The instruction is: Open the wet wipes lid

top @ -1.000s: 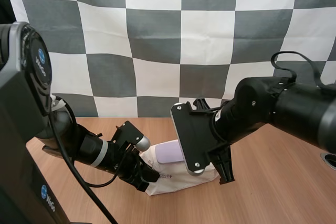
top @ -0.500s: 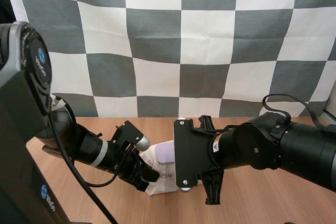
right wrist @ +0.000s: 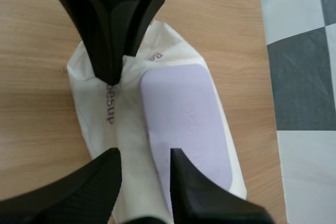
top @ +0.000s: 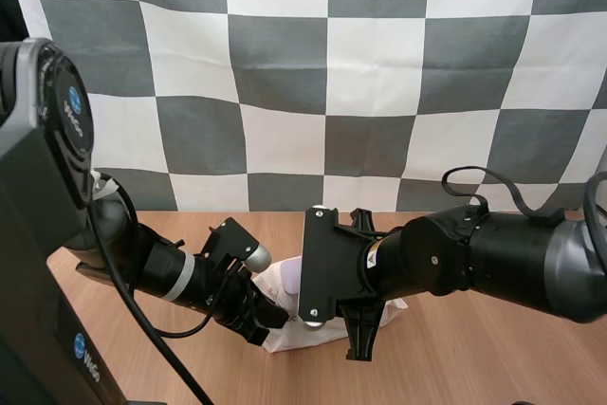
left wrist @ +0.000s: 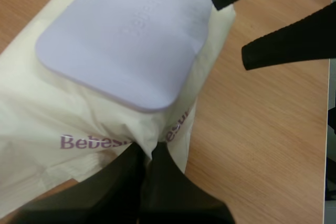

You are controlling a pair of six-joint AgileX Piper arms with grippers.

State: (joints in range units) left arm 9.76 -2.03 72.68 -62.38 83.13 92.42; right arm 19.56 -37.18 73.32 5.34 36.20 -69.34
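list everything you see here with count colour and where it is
pack: 1, cream with purple lettering, lying on the table
lid: 1, lilac, flat and shut on top of the pack
table: 1, light wood, under the pack
left gripper: 1, black, fingers pinching the pack's film beside the lid
right gripper: 1, black, fingers apart, over the pack's other end, straddling the lid's edge

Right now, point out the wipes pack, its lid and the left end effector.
wet wipes pack (right wrist: pixel 131 124): right wrist view, bare cream wrapper.
lid (left wrist: pixel 126 40): left wrist view, centre of the lilac flap.
left end effector (left wrist: pixel 148 150): left wrist view, tips pinching the wrapper.
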